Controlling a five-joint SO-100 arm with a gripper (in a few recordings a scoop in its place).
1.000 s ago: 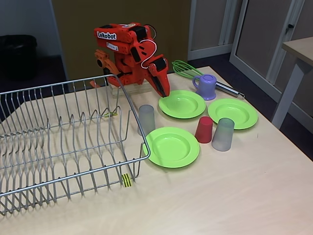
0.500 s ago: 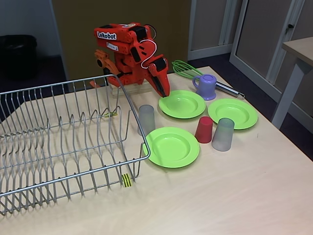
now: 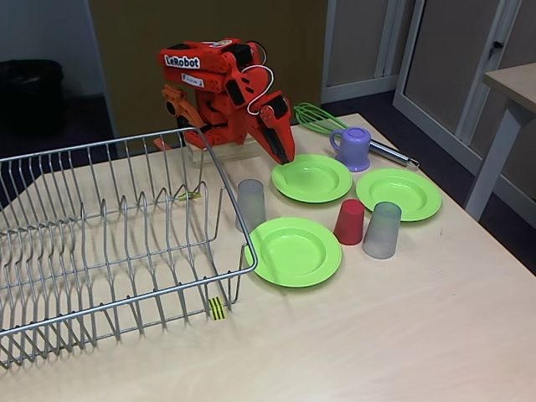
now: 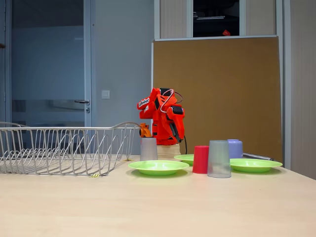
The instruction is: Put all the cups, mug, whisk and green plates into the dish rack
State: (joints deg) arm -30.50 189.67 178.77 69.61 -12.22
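The end effector (image 3: 286, 156), which is closed and empty, is being held just above the far green plate (image 3: 311, 177) at its 10 o'clock rim, the mug (image 3: 355, 148) being seen at 2 o'clock.

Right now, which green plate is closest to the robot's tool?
The round lime-green plastic plate at the back, just in front of the purple mug. The orange tool hangs by its back rim; the other two plates sit farther off.

Plates (image 3: 296, 249), cups (image 3: 349, 222) — beside dish rack (image 3: 100, 243)
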